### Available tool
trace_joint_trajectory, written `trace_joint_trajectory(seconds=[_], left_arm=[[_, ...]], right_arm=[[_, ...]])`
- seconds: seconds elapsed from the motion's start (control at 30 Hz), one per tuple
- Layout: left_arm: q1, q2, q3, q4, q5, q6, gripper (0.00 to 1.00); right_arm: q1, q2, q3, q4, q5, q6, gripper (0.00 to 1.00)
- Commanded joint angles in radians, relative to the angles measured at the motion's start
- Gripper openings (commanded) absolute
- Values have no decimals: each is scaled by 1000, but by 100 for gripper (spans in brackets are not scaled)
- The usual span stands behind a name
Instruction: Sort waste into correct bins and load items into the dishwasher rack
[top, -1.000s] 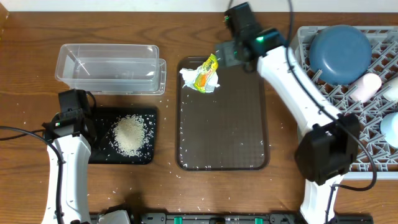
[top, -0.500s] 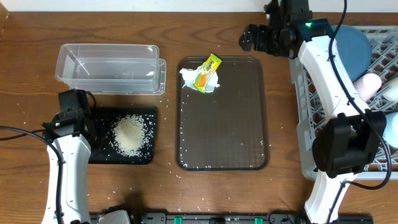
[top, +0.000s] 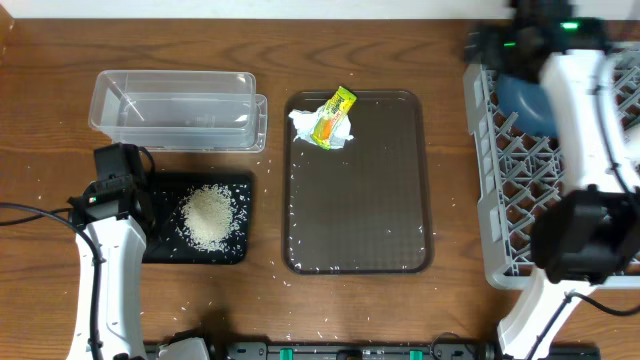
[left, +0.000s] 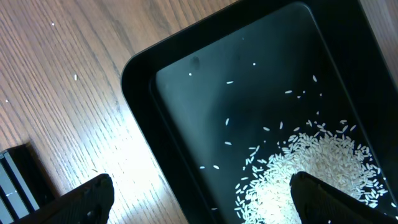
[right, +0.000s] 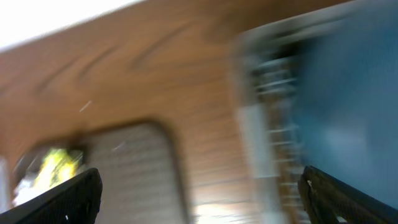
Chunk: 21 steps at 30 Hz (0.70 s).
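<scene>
The rice (top: 210, 218) lies heaped in the black tray (top: 165, 190). My left gripper (top: 122, 172) hangs open and empty over that tray's left end; in the left wrist view its fingers (left: 205, 205) straddle the tray wall (left: 143, 124) and the rice (left: 311, 174). The crumpled tissue with its yellow-green wrapper (top: 325, 125) lies on the brown tray (top: 360, 200). My right gripper (top: 482, 47) is open and empty, blurred, at the far-left corner of the grey rack (top: 500, 200). The dark-blue dish (top: 518, 95) sits in the rack, partly under the right arm. The cups are hidden.
The clear tub (top: 175, 110) stands behind the black tray. Loose rice grains are scattered on the wood around the brown tray. The right wrist view is motion-blurred, showing the tissue (right: 53, 165), the rack edge (right: 261, 124) and the blue dish (right: 348, 93).
My right arm has swung right, from the brown tray's far-right corner to the rack's far-left corner, gripper open throughout. It now covers the cups. The left arm has not moved.
</scene>
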Motion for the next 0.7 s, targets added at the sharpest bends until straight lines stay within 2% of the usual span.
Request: trace_joint_trajectory(seconds=[0.0, 0.3, 0.57, 0.6, 0.67], left_arm=[[3, 6, 2, -4, -5, -10, 93], [3, 6, 2, -4, -22, -9, 93], [3, 6, 2, -3, -22, -12, 93], [3, 6, 2, 6, 0, -21, 93], [3, 6, 2, 4, 143, -32, 93]], right_arm=[[-100, -48, 25, -29, 51, 10, 99], [-259, -47, 16, -53, 51, 10, 99], [-300, -47, 16, -53, 51, 10, 99], [-300, -47, 16, -53, 51, 10, 99], [-300, -47, 16, -53, 51, 10, 99]])
